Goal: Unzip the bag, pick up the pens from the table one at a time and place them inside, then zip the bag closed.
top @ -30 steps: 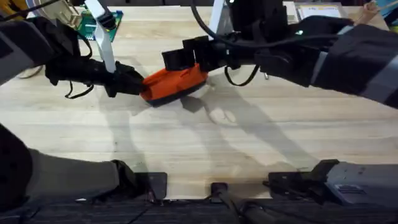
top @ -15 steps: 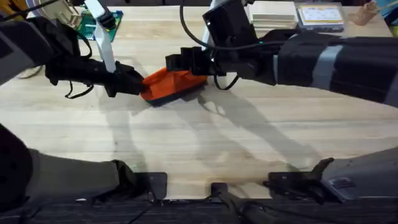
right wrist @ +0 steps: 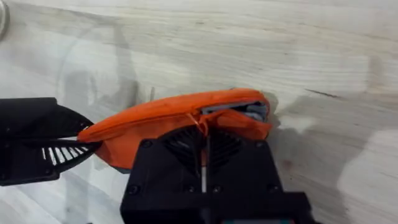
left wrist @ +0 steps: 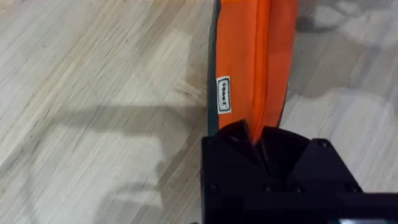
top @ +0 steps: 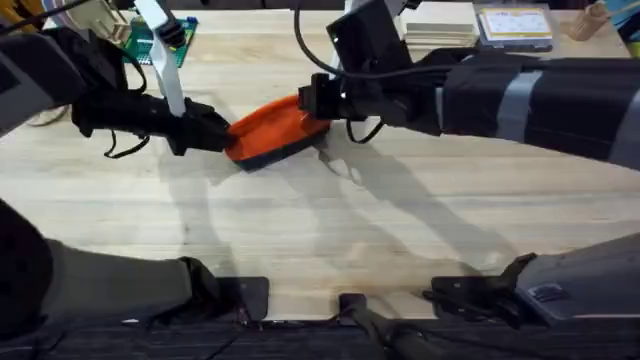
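An orange fabric bag (top: 275, 132) lies on a pale wooden bench (top: 330, 230) with straight plank grain, at about 11 o'clock from the middle of the overhead view. The bag is a soft oblong with a dark underside showing along its lower edge.

The left tool (top: 222, 135) reaches in from 9 o'clock and is clamped on the bag's left end. In the left wrist view its black fingers (left wrist: 233, 140) pinch a ridge of orange cloth, and a small white label (left wrist: 223, 94) sits on the bag's seam.

The right tool (top: 318, 98) comes in from 3 o'clock to the bag's right end. In the right wrist view its ribbed black fingers (right wrist: 186, 146) are closed together on a thin orange pull at the zipper (right wrist: 233, 109). Just past them the bag gapes slightly, with grey lining visible inside.
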`<state>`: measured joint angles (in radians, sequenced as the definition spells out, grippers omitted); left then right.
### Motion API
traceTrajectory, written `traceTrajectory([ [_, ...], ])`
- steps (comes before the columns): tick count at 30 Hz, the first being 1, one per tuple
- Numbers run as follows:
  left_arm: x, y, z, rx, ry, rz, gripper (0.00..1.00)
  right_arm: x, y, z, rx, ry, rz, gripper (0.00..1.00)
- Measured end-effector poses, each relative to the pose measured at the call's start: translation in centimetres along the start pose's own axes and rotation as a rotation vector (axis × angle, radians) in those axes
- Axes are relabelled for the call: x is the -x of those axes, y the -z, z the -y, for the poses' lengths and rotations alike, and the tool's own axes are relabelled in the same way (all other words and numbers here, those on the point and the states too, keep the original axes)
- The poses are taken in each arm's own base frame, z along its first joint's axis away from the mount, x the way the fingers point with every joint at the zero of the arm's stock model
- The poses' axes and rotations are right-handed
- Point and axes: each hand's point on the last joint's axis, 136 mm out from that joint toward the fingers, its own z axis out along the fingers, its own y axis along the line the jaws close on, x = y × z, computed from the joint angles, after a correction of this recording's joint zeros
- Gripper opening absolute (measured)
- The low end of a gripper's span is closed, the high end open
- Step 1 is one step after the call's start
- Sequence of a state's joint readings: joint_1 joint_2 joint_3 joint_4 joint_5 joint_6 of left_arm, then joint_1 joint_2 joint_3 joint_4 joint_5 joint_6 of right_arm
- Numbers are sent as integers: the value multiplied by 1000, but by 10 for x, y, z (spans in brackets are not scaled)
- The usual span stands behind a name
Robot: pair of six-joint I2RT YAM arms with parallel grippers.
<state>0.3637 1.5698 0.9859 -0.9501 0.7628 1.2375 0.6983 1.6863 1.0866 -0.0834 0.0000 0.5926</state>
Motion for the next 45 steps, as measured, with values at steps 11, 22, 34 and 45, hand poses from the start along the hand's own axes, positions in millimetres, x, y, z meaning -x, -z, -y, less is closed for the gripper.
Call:
traceTrajectory([
  [11,0,0,1,-2,2,-1,42,-2,5,1,-6,2,-12,33],
  [22,0,0,0,-1,-1,2,42,-1,39,-13,33,52,-22,33],
  [34,1,0,-1,4,-7,5,42,-8,48,-31,76,119,-26,32],
  [45,-1,2,-5,20,-6,-1,42,-17,41,-76,161,234,28,31],
])
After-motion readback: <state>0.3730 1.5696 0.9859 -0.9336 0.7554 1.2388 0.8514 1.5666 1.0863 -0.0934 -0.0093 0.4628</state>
